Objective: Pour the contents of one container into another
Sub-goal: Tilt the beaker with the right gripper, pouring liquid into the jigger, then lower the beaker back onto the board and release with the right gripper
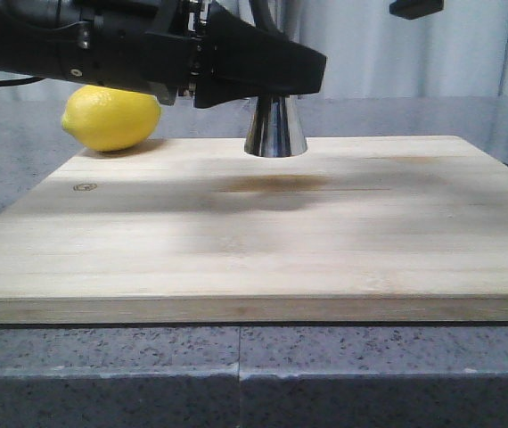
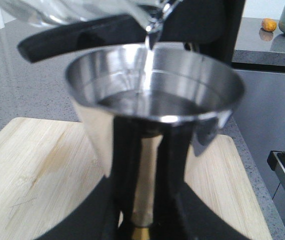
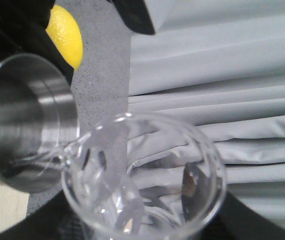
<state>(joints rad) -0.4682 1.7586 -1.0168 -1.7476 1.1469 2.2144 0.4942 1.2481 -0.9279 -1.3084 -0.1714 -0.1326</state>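
Observation:
The steel jigger (image 1: 274, 134) is held above the wooden board (image 1: 254, 241), and my left gripper (image 1: 267, 82) is shut on its narrow waist. In the left wrist view the black fingers (image 2: 125, 190) clamp the jigger (image 2: 97, 125) just above its gold band, and clear liquid lies in its upper cup. The clear glass beaker (image 3: 147, 170) is tilted, its lip over the jigger's rim (image 3: 27, 120). A thin stream (image 2: 147, 50) falls from the beaker (image 2: 82, 10) into the cup. My right gripper (image 3: 142, 227) is shut on the beaker; its fingers are mostly hidden behind the glass.
A yellow lemon (image 1: 111, 118) lies at the board's far left corner, close behind my left arm. Grey speckled counter (image 1: 236, 374) surrounds the board. Grey curtains (image 3: 222, 75) hang behind. A small orange thing (image 2: 268, 24) sits on a far counter.

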